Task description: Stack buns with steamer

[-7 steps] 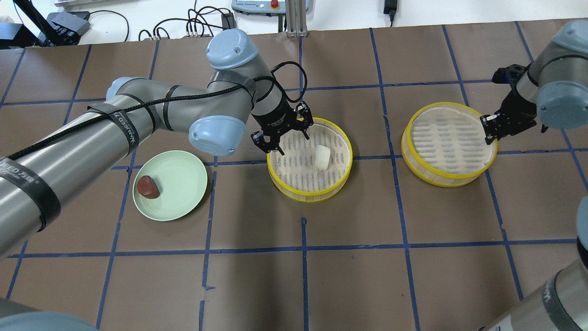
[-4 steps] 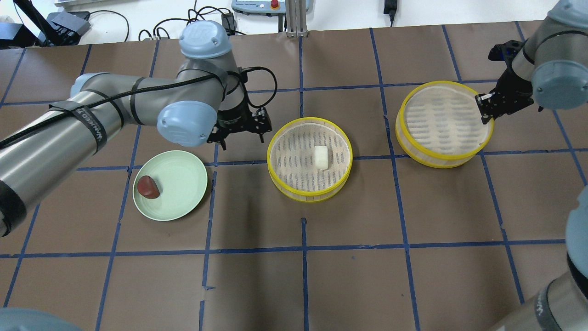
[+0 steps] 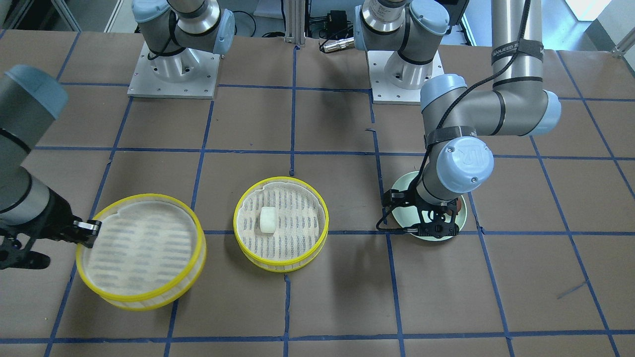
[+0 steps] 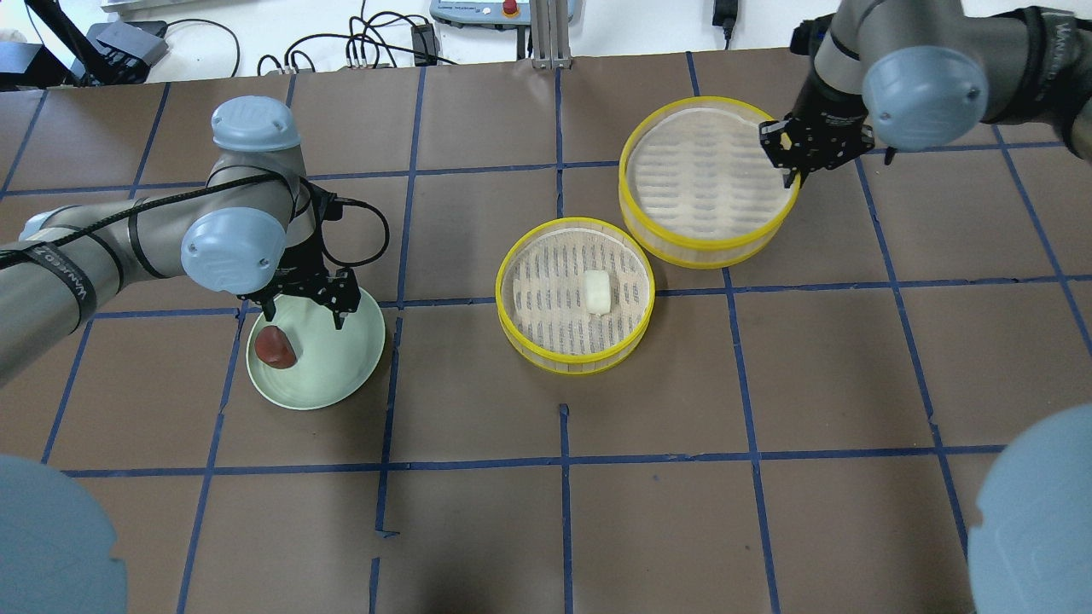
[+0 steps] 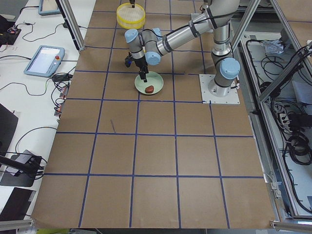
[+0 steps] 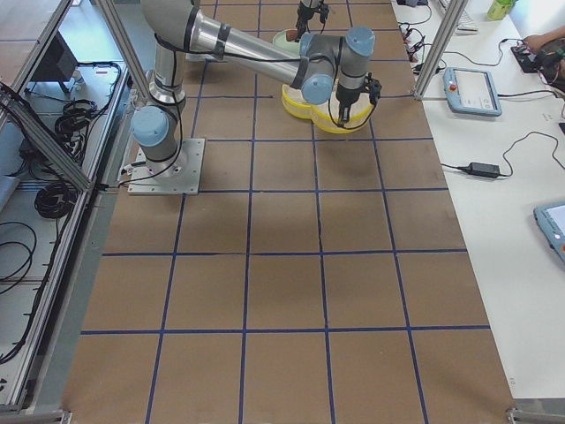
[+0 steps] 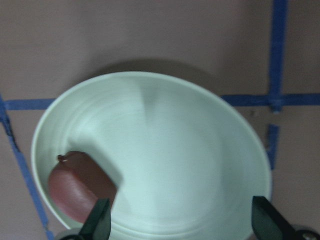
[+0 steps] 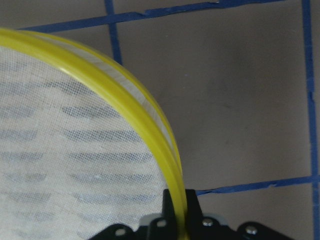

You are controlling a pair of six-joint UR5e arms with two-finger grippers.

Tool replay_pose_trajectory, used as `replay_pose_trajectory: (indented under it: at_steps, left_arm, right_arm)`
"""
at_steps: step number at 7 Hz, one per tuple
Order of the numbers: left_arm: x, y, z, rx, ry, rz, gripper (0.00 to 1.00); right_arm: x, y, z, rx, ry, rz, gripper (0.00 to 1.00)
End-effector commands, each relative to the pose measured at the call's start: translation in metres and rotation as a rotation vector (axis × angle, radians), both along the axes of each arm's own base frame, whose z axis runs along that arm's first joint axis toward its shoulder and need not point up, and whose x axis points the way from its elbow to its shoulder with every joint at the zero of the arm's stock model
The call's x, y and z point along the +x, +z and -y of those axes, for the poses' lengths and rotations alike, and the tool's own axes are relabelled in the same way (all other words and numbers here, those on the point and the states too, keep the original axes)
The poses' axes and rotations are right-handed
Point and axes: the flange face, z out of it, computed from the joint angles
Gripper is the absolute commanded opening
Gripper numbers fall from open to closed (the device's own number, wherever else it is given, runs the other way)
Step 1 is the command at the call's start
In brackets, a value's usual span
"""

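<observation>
on the left, the reddish-brown bun (image 4: 275, 347) lies on the pale green plate (image 4: 337, 371), not yet in any steamer. the left gripper (image 4: 303, 313) hangs just over that plate with its fingers spread wide and nothing between them. in the left wrist view the bun sits beside 1 fingertip (image 7: 97, 222) rather than centred in the gap, so we judge the pick has not begun. in the middle, the white bun (image 4: 598, 292) rests on the mesh of the 1st steamer tray (image 4: 573, 365), which stands on the table (image 4: 546, 529): 1 of 2 buns is placed. to the right, the right gripper (image 8: 178, 206) is clamped on the yellow rim of the 2nd steamer tray (image 4: 699, 166), which is empty. in the overhead view its near edge overlaps the far rim of the 1st tray, and we take it to be carried off the table, though we cannot tell how high. we put the task at roughly halfway. what is left, as we read it, is to seat the 2nd tray on the 1st, pick the reddish-brown bun off the plate, and lay it in the upper tray.
</observation>
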Motion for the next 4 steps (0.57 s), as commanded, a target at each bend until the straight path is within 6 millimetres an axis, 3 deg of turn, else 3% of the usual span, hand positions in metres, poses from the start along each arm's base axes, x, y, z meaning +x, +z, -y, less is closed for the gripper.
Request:
replay_pose_trajectory:
  at_steps: [1, 2, 3, 4]
  left_arm:
    - [0.014, -0.017, -0.003, 0.034, -0.039, 0.106, 0.88]
    - [0.014, -0.024, -0.007, 0.053, -0.042, 0.106, 0.77]
    - [0.013, -0.029, -0.013, 0.068, -0.043, 0.104, 0.5]
    - [0.013, -0.03, -0.014, 0.069, -0.042, 0.1, 0.29]
  right_arm:
    - [0.087, -0.006, -0.025, 0.027, -0.04, 0.043, 0.04]
    - [0.119, -0.019, -0.042, 0.052, -0.054, 0.038, 0.04]
    - [0.13, -0.033, -0.053, 0.071, -0.05, 0.035, 0.04]
    - [0.134, -0.039, -0.058, 0.06, -0.054, 0.037, 0.04]
